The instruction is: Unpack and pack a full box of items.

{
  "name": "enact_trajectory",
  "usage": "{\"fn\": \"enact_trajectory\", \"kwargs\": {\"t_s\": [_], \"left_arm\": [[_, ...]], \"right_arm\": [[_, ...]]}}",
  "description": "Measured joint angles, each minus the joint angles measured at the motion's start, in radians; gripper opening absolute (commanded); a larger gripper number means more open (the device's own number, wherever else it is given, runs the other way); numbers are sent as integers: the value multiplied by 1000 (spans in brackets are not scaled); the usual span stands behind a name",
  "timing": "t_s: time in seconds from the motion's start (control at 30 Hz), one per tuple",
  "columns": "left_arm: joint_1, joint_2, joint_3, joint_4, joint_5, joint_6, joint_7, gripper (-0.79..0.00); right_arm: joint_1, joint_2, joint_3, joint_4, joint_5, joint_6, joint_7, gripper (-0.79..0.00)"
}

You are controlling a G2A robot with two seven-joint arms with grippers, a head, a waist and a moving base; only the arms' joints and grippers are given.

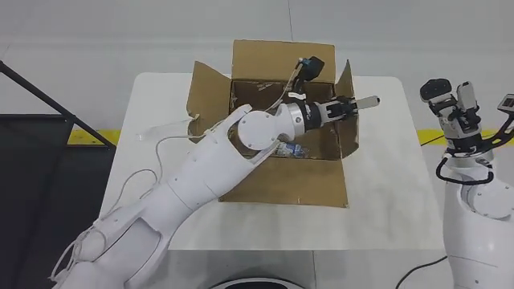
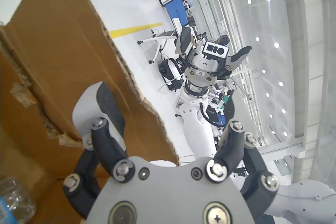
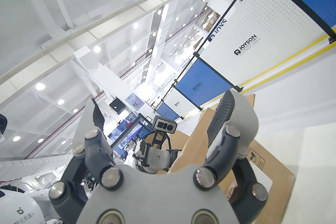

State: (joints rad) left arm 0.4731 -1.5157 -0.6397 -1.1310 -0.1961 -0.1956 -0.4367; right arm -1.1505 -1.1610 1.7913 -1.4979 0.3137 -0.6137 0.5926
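Note:
An open cardboard box (image 1: 281,52) stands in the middle of the white table (image 1: 385,209). My left arm lies across the box, and my left gripper (image 1: 357,104) sits at its right-hand flap (image 2: 65,51). In the left wrist view the left gripper (image 2: 166,99) is open, with one finger (image 2: 105,104) on the box side of the flap's torn edge and the other beyond it. A clear plastic bottle (image 1: 289,151) (image 2: 13,198) lies inside the box. My right gripper (image 1: 451,100) (image 3: 162,114) is raised off the table's right side, open and holding nothing.
The box's flaps stand open, and the right one is ragged. Bare table runs to the right of the box and in front of it. A white cable (image 1: 161,136) runs along my left arm. The box's side (image 3: 262,164) shows beyond the right gripper.

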Motion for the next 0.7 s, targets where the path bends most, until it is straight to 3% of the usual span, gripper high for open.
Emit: {"fn": "enact_trajectory", "kwargs": {"t_s": [0.4,0.7], "left_arm": [[-102,-137,138,268,-28,-31,-36,0],[-150,-205,153,402,-42,-5,-87,0]], "right_arm": [[-33,8,31,-1,21,-39,-31,0],[-1,14,8,21,24,-33,-11,0]]}}
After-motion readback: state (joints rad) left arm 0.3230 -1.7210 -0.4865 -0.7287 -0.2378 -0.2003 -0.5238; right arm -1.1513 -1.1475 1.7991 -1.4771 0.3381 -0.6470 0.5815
